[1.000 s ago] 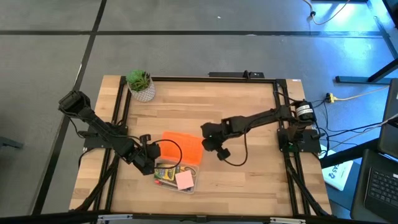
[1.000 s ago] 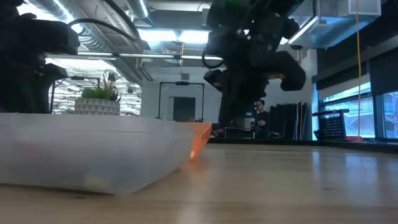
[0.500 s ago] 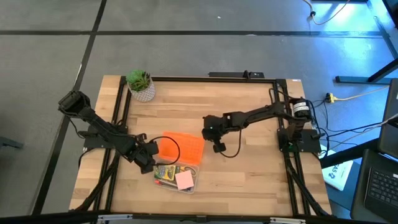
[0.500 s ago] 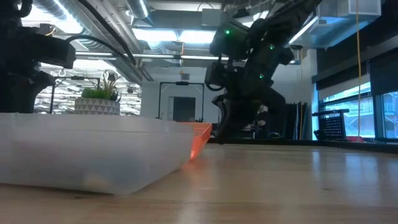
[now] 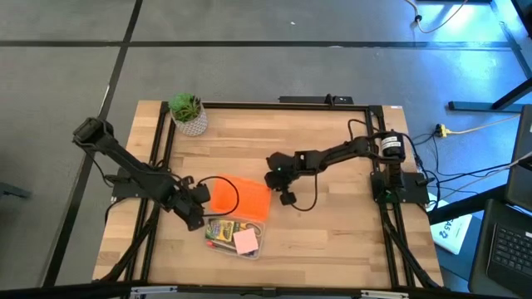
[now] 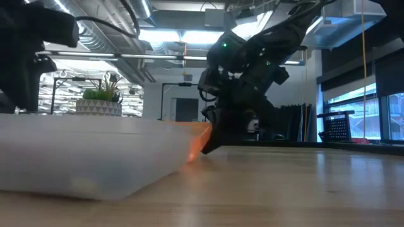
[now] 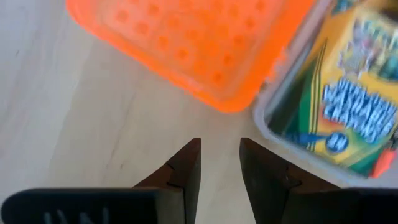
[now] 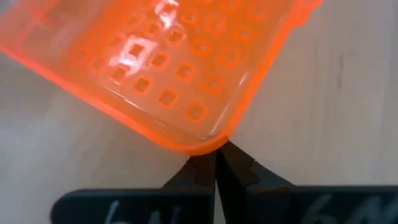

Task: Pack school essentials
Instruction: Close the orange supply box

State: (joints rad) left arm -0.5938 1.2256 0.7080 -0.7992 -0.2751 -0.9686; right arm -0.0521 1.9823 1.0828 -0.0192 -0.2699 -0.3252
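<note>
wooden table [image 5: 332,232], steel-framed, grey floor beyond. near edge, 6 o'clock: clear case [image 5: 259,242] holding crayon box [image 5: 219,230] and pink note pad [image 5: 247,241]; other stationery not made out. orange perforated lid [image 5: 243,196] lies open at its 12 o'clock. left gripper [image 5: 198,193] at lid's 9 o'clock, jaws slightly parted, empty; right gripper [image 5: 280,183] at 3 o'clock, closed, tips against lid corner, likely to swing it shut. hinge hidden. potted plant [image 5: 188,114] far, 11 o'clock.

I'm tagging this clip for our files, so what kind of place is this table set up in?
Probably a robotics lab or workshop in an industrial-style building: a framed wooden table on grey floor, exposed ceiling ducts and strip lights, and cables running to equipment beside the table.
</note>
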